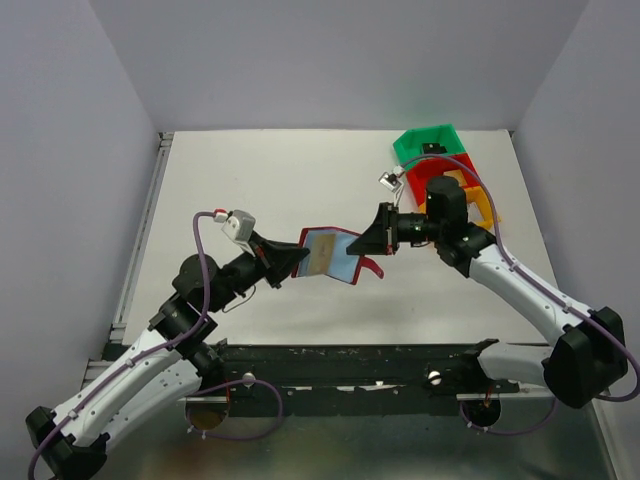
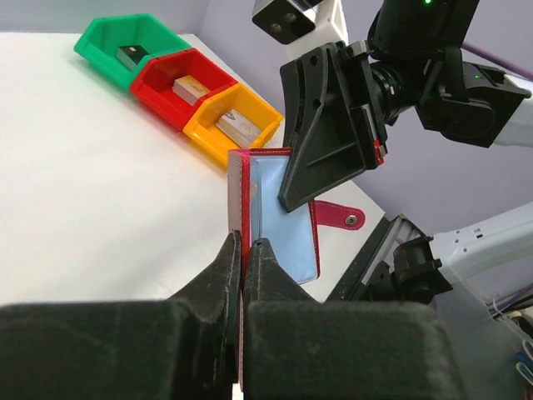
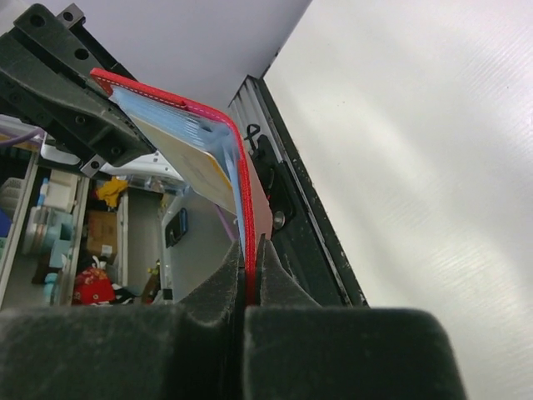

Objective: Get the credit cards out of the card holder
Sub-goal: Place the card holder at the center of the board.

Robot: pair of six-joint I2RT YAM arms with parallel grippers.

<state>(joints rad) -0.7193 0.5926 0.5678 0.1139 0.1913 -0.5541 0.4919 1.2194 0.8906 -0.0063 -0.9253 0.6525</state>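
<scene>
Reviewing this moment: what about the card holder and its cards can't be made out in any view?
- Card count: in the top view the card holder is too small; only one tan card shows.
- Left wrist view: the right hand covers part of its inside.
- Right wrist view: the holder is nearly edge-on, so its pockets are hidden.
- Left wrist view: the left hand hides the cover's lower edge.

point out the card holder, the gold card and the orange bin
card holder (image 2: 287, 242) left wrist view, light blue inner lining
gold card (image 3: 187, 162) right wrist view, its flat face
orange bin (image 2: 208, 135) left wrist view, near outer wall
</scene>
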